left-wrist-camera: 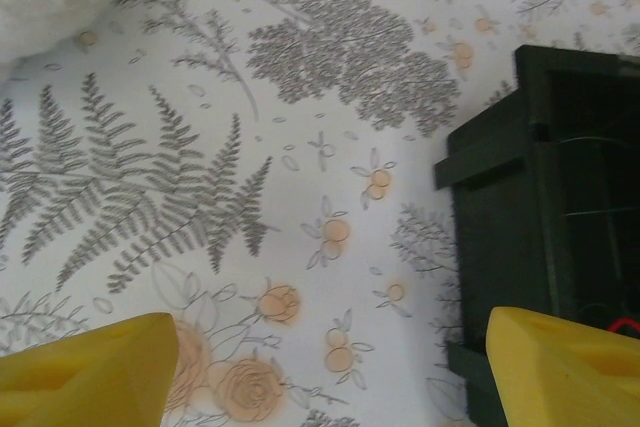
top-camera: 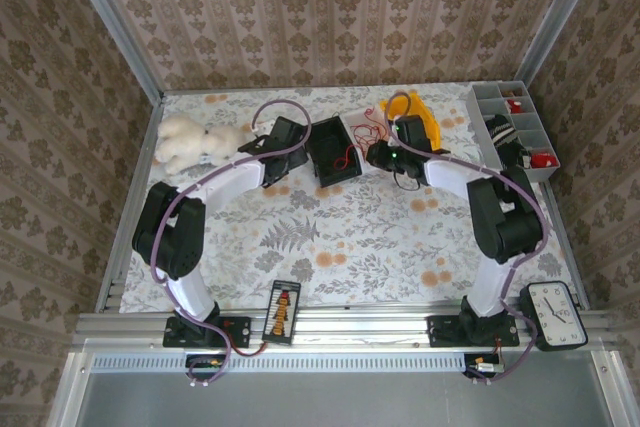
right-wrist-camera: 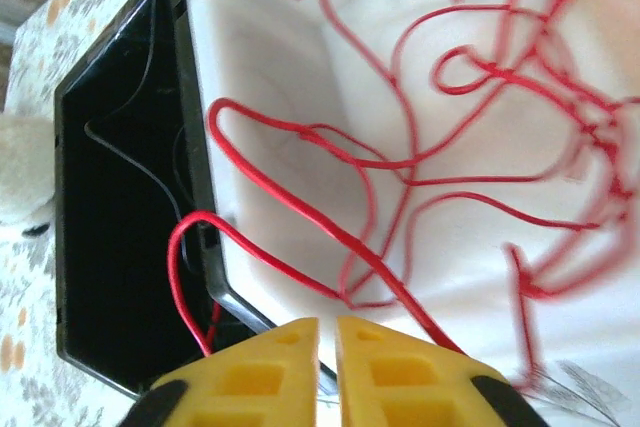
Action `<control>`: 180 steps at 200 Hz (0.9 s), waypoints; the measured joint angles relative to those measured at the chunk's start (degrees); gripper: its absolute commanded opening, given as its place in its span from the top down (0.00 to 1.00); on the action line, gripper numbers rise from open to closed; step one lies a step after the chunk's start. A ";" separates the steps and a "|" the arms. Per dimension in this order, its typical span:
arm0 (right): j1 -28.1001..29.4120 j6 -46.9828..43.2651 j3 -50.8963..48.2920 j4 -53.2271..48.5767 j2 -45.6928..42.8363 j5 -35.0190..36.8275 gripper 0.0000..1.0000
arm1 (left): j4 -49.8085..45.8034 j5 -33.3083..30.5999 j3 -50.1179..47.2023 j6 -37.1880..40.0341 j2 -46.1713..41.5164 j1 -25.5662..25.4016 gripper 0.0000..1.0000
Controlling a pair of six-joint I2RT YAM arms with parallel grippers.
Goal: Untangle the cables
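The cables (top-camera: 365, 132) are thin red wires lying in loose loops in a white bin just right of a black bin (top-camera: 330, 152), with one red strand inside the black bin. My right gripper (top-camera: 383, 154) is beside them. In the right wrist view its yellow jaws (right-wrist-camera: 327, 347) stand almost together with a thin slit, and nothing shows in the slit. The red cables (right-wrist-camera: 400, 162) spread above them, and one strand loops over the wall of the black bin (right-wrist-camera: 110, 247). My left gripper (left-wrist-camera: 330, 377) is open wide over bare cloth, left of the bin (left-wrist-camera: 540, 227).
A white plush toy (top-camera: 185, 142) lies at the back left, close to the left arm. A yellow object (top-camera: 425, 117) and a grey compartment tray (top-camera: 515, 127) sit at the back right. A clock (top-camera: 555, 314) and a small abacus (top-camera: 283, 312) rest at the near edge.
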 measured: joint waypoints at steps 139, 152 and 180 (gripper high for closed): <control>-6.88 -22.58 -26.21 9.40 -25.14 40.39 0.29 | 1.53 -25.53 -23.65 23.04 -20.31 18.05 0.00; -6.91 -25.35 -28.94 14.67 -21.79 41.79 0.28 | 2.19 -24.63 -23.04 24.57 -18.62 18.99 0.00; -7.74 -29.59 -33.62 24.98 -17.05 41.18 0.00 | 6.19 -22.91 -22.03 29.16 -16.13 19.89 0.00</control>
